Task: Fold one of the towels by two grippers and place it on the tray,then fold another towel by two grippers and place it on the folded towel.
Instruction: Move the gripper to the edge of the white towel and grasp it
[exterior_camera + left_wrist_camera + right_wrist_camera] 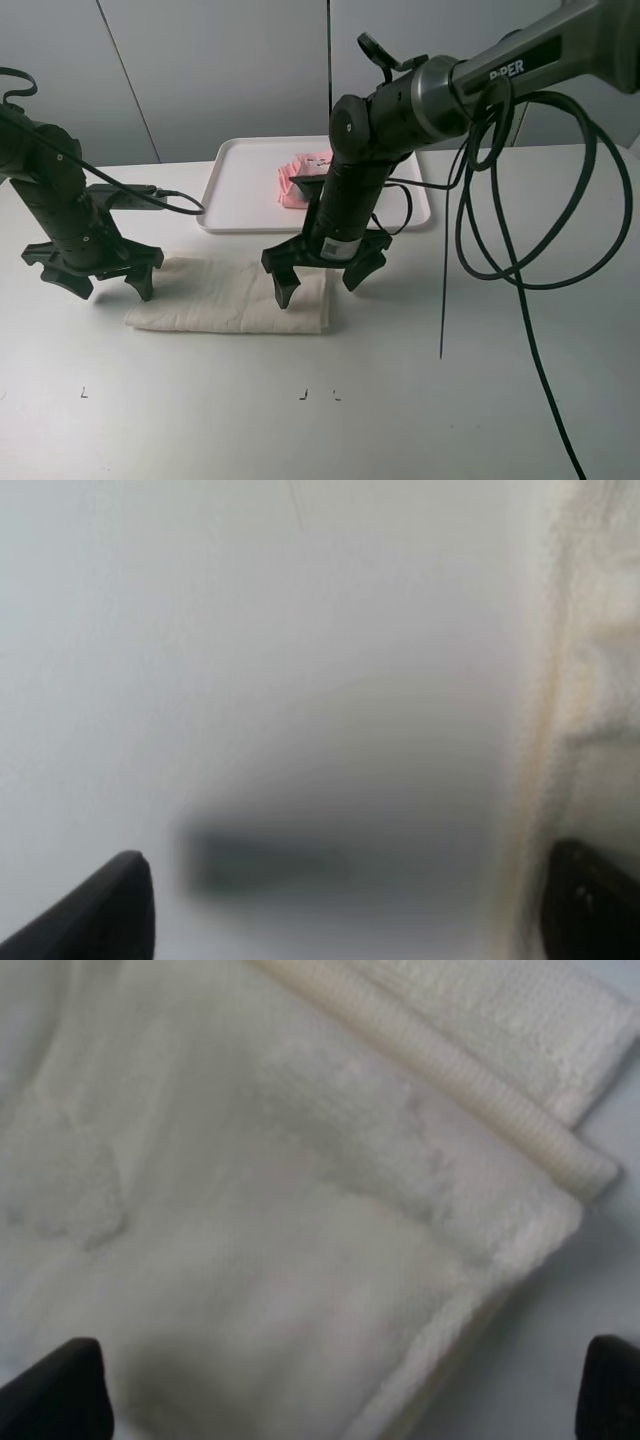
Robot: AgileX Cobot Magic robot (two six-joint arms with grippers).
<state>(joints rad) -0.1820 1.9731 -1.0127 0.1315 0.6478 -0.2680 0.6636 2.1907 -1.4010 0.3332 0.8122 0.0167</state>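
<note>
Cream towel folded flat on white bench, near side of tray holding pink towel, partly hidden behind right arm marked "PiPER". Both grippers, left and right, jaws spread wide, empty, at towel's ends.

White letters reading "PIPER" are showing on the dark upper link of the right arm, toward two o'clock in the high view (the first letters are partly cut by a cable loop). A small white sticker with a square code is sitting on that arm's wrist just above its pincer, too small to read. Nothing else is showing legible text.
</note>
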